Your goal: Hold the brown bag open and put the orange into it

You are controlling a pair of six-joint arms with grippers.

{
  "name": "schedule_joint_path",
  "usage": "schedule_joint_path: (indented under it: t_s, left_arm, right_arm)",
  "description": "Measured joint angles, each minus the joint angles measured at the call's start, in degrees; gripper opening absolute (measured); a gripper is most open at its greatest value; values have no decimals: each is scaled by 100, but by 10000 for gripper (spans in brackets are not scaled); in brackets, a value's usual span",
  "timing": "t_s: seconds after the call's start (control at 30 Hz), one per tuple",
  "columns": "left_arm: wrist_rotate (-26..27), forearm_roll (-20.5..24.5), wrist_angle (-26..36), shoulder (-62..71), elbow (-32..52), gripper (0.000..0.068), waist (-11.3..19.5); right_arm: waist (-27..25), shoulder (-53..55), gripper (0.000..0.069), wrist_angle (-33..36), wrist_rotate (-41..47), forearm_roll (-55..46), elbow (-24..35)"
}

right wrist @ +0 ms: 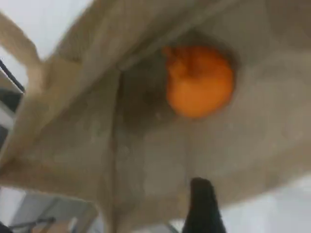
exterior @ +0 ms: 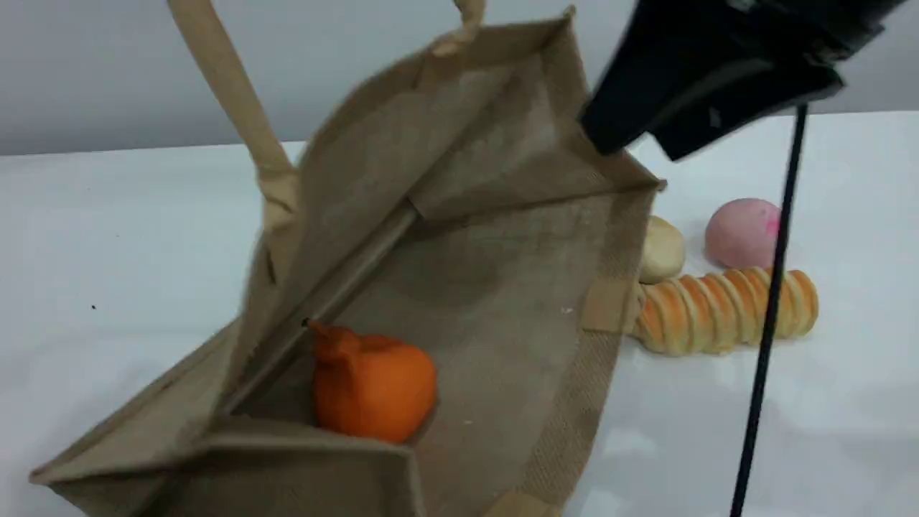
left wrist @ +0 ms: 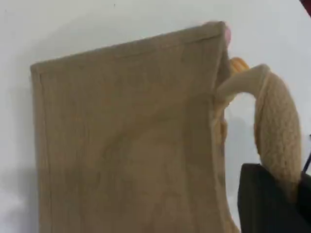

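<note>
The brown bag (exterior: 502,273) lies tipped on the white table with its mouth wide open toward the camera. One beige handle (exterior: 230,93) is pulled up out of the top of the scene view. The orange (exterior: 373,384) rests inside the bag against its lower side and touches no gripper. The left wrist view shows the bag's outer wall (left wrist: 126,136) and my left gripper (left wrist: 272,199) shut on the padded handle (left wrist: 277,121). My right gripper (exterior: 639,140) hovers open and empty above the bag's far right corner. Its fingertip (right wrist: 203,208) points down at the orange (right wrist: 199,80) in the bag (right wrist: 146,160).
Just right of the bag lie an orange-striped bread roll (exterior: 725,310), a pink bun (exterior: 743,232) and a pale bun (exterior: 660,248). A black cable (exterior: 768,323) hangs down in front of them. Bare white table (exterior: 108,237) spreads to the left.
</note>
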Motion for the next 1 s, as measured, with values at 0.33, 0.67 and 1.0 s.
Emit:
schedule_joint_path:
  t_s: [0.33, 0.67, 1.0]
  left_arm:
    - [273, -25, -687, 147, 989, 126, 0]
    - [654, -227, -1814, 147, 2263, 172, -415]
    - [716, 376, -1963, 142, 2382, 295, -748]
  right_arm:
    - [0, -97, 426, 67, 524, -624, 0]
    - [0, -97, 426, 44, 586, -624, 0]
    - [0, -97, 426, 467, 846, -995, 0]
